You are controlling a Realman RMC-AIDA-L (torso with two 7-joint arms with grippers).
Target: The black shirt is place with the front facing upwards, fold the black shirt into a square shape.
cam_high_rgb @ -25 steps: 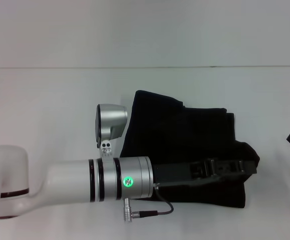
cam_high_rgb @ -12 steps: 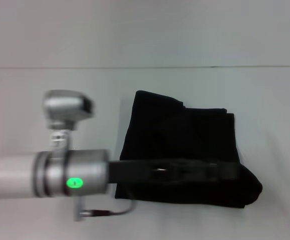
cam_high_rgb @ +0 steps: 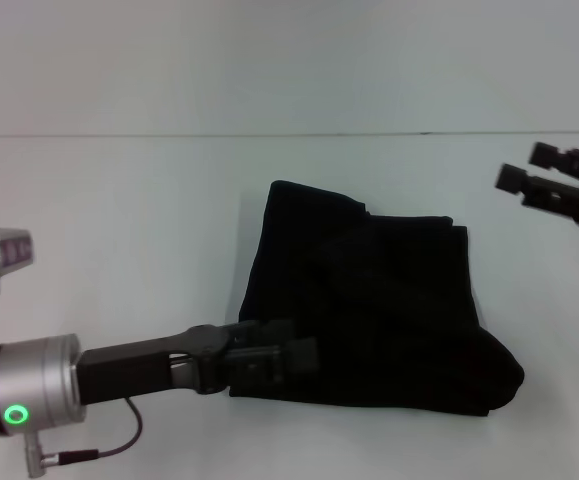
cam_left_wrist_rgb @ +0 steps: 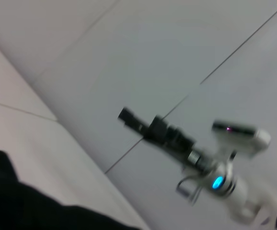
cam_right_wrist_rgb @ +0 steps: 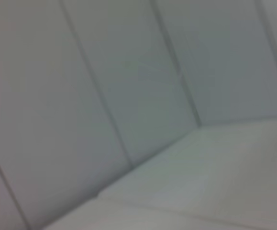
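Note:
The black shirt (cam_high_rgb: 369, 310) lies folded into a rough rectangle in the middle of the white table, no lettering showing. My left gripper (cam_high_rgb: 304, 356) reaches in from the lower left and hovers at the shirt's near-left corner, dark against the dark cloth. My right gripper (cam_high_rgb: 519, 166) hangs open and empty in the air at the far right, well clear of the shirt. The left wrist view shows a corner of the shirt (cam_left_wrist_rgb: 23, 211) and, farther off, the right gripper (cam_left_wrist_rgb: 126, 115). The right wrist view shows only table and wall.
The white table (cam_high_rgb: 119, 220) ends at a pale wall (cam_high_rgb: 289, 60) behind. A thin cable (cam_high_rgb: 129, 435) dangles from my left arm near the front edge.
My left arm has drawn back to the left across the shirt, its gripper going from the near-right corner to the near-left one. My right gripper has risen and come inward at the right.

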